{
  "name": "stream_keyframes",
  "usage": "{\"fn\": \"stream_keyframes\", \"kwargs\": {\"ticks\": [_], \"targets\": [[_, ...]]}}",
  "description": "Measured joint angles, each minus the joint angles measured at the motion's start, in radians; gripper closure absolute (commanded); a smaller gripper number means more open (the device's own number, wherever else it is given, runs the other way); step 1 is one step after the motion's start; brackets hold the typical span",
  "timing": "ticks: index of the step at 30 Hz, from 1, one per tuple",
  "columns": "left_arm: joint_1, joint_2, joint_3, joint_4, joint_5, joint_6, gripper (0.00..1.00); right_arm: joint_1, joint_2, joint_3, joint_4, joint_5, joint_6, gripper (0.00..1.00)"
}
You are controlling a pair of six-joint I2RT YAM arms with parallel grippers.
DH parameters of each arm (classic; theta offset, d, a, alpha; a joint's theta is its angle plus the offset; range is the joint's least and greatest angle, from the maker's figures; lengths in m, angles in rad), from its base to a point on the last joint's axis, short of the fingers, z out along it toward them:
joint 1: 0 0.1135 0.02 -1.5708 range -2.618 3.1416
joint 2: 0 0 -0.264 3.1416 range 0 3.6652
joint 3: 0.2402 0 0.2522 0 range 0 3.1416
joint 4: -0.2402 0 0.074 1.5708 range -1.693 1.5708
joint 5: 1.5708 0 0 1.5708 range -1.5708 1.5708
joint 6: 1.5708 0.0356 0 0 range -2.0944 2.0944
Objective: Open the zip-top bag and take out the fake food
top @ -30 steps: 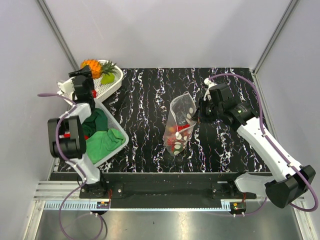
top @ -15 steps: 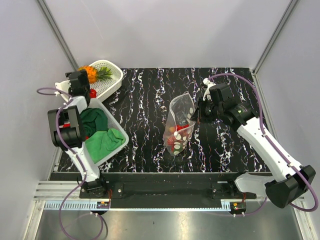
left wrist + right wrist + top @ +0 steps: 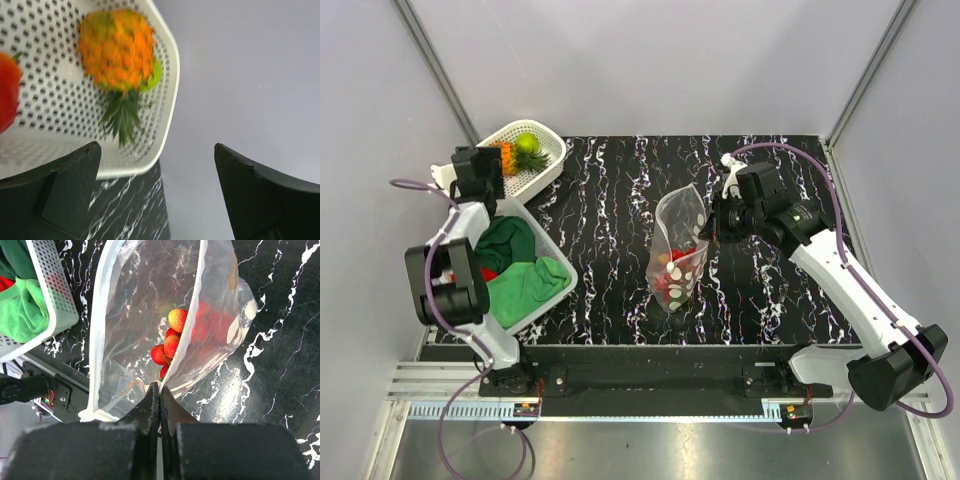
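The zip-top bag (image 3: 678,238) stands tilted at the middle of the black marble table, clear with white dots, its mouth open (image 3: 150,300). Fake food, several red berry-like pieces (image 3: 171,342), lies at its bottom (image 3: 670,275). My right gripper (image 3: 159,386) is shut on the bag's white zip rim, to the bag's right in the top view (image 3: 713,232). My left gripper (image 3: 156,146) is open and empty beside the small white basket (image 3: 170,95) at the back left. In that basket lie an orange pineapple (image 3: 117,50), a red piece (image 3: 7,92) and a green fruit (image 3: 527,144).
A larger white perforated basket (image 3: 554,248) with green cloths (image 3: 525,280) and a bit of red cloth stands at the left, under my left arm. Grey walls close in the table at the back and both sides.
My left gripper has opened wider and drawn back from the pineapple, which now lies free in the small basket. My right gripper has kept its hold on the bag.
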Motion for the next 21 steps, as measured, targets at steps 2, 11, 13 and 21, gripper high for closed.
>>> {"fn": "stream_keyframes", "kwargs": {"ticks": [2, 11, 13, 21], "targets": [[-0.037, -0.08, -0.07, -0.019, 0.043, 0.008, 0.18, 0.0, 0.0, 0.0, 0.0, 0.0, -0.005, 1.0], [-0.454, -0.324, -0.034, -0.22, 0.207, 0.214, 0.44, 0.0, 0.038, 0.051, -0.024, -0.029, -0.045, 1.0], [-0.567, -0.346, 0.059, -0.288, 0.21, 0.311, 0.47, 0.0, 0.063, 0.071, -0.022, -0.054, -0.052, 1.0], [-0.883, -0.349, 0.335, -0.479, 0.199, 0.593, 0.61, 0.039, 0.153, 0.139, -0.006, -0.172, -0.055, 1.0]]}}
